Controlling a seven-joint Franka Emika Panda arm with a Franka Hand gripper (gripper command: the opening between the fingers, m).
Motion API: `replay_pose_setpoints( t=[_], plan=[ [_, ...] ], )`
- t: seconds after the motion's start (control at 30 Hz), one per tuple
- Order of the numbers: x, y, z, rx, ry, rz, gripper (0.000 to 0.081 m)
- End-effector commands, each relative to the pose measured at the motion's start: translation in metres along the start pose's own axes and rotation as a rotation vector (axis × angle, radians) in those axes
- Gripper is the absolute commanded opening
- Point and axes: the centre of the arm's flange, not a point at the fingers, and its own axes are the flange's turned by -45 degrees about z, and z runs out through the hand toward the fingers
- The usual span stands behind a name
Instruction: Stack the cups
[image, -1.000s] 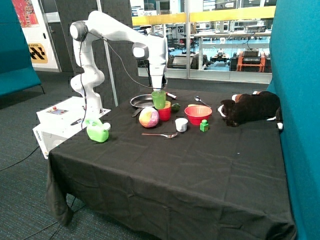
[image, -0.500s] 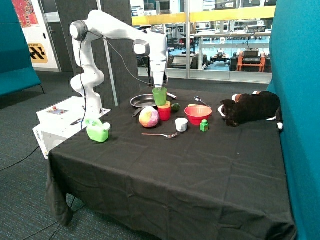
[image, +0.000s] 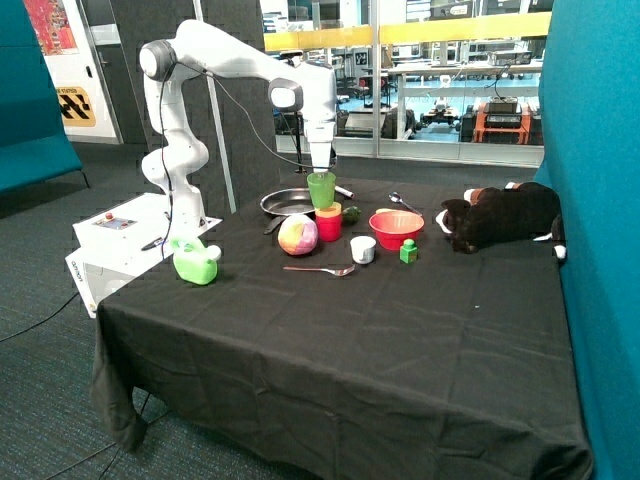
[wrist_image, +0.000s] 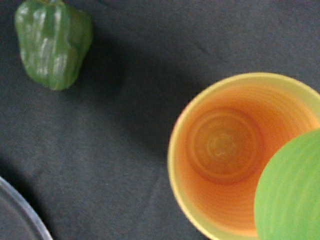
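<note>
Two of the cups are already together: the yellow cup (image: 329, 209) sits nested in the pink-red cup (image: 329, 226), just behind the multicoloured ball (image: 297, 235). The gripper (image: 321, 173) holds the green cup (image: 321, 190) clamped by its rim, hanging just above that pair. From the wrist, the green cup's base overlaps only part of the yellow rim, so I'd say lining up and lowering it in remains.

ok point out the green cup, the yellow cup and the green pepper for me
green cup (image: 321, 189), outside view, on its side wall, held above the stacked cups.
yellow cup (wrist_image: 225, 150), wrist view, on its inside bottom.
green pepper (wrist_image: 52, 42), wrist view, on the middle of its body, lying on the black cloth.
</note>
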Motion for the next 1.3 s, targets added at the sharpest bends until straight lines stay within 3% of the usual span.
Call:
replay_pose_setpoints(
  t=[0.0,1.27],
  plan=[
    [0.002,-0.016,0.005,-0.0056,0.0087,-0.026,0.0000],
    [0.011,-0.019,0.023,-0.0057,0.0086,-0.033,0.0000]
  ],
)
